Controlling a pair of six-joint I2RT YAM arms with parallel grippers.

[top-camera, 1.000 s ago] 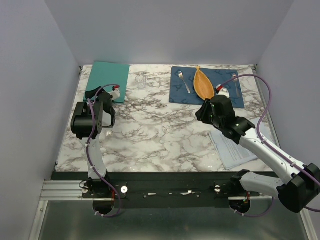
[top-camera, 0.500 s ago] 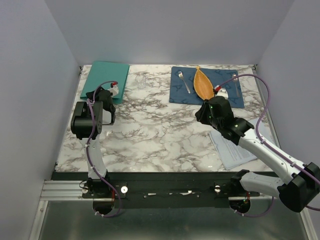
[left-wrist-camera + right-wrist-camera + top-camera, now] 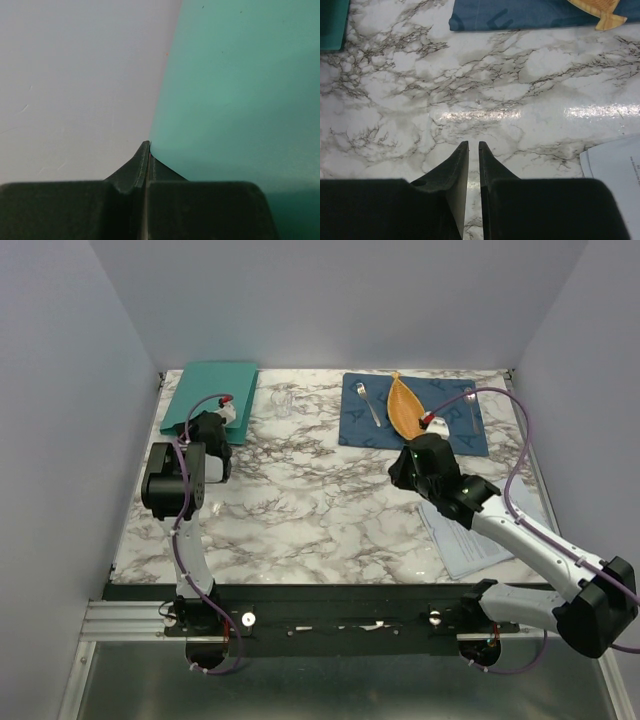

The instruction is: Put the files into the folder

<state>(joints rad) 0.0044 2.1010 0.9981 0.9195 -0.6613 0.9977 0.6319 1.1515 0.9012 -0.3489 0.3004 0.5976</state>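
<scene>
Marble-patterned table seen from above, with two robot arms bolted at its near edge. One teal folder lies at the far left corner, its top cover partly raised at the near edge. One small stack of files, white printed sheets, lies near the right edge. The number of sheets cannot be told, and the right arm crosses over part of the stack. One dark blue placemat lies at the far right, carrying one leaf-shaped wooden dish and two metal utensils, one on each side of the dish. The left gripper sits at the folder's near edge. The right gripper hangs over bare table just in front of the placemat, well apart from the folder.

Left wrist view: the left gripper has its jaws clenched tight, tips meeting right at the folder's edge. Whether that edge is pinched between them cannot be told.

Right wrist view: the right gripper shows a slim gap between its jaws, with nothing in it. Below lies bare table. The placemat and the dish's tip are ahead, a folder corner is at the upper left, and the files are at the lower right.
</scene>
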